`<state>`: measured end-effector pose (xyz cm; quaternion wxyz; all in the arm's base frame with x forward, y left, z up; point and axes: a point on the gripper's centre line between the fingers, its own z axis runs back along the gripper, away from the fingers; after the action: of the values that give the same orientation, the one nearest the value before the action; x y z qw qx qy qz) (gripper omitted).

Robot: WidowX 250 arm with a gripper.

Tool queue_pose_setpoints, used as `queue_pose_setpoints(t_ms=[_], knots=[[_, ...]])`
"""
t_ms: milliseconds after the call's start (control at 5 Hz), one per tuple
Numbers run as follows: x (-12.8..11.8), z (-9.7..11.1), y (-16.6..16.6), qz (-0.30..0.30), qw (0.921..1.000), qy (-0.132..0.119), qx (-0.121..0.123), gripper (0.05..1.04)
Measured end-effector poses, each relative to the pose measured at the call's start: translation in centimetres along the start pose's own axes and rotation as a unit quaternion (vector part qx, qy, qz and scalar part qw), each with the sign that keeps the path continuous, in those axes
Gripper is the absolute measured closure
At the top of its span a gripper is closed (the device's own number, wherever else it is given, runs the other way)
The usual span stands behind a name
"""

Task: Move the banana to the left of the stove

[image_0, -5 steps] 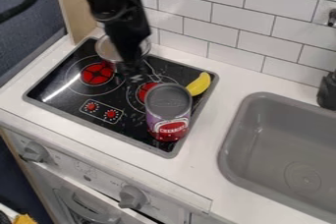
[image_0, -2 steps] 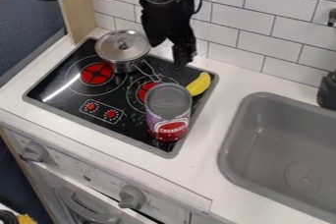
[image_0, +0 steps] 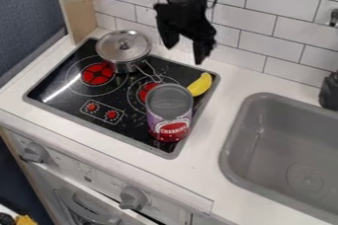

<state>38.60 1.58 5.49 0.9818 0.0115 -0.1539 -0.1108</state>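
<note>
On the stove [image_0: 135,128], behind the can [image_0: 170,113], a yellow banana [image_0: 200,85] curves gently; the claw [image_0: 186,54] gapes wide.

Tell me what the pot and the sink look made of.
The pot looks like shiny metal, probably steel: silvery, with bright highlights on its lid. The sink seems smooth grey plastic, judging by its even colour and soft sheen, though coated metal is possible.

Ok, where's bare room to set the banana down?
Bare: the stove left of the can and in front of the pot; also the counter between stove and sink. Crowded: the stove's right side, where banana, can and pot handle bunch up.
</note>
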Motion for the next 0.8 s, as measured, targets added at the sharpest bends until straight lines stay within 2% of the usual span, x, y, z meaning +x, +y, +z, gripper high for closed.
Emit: queue_pose_setpoints(t_ms=[400,600,800], knots=[[0.7,-4.1,-2.0,-0.029,0.9992,0.025,-0.013,0.085],[0.7,-5.5,-2.5,-0.034,0.9987,0.025,-0.028,0.085],[0.4,-6.0,-2.5,-0.033,0.9985,0.033,-0.027,0.085]])
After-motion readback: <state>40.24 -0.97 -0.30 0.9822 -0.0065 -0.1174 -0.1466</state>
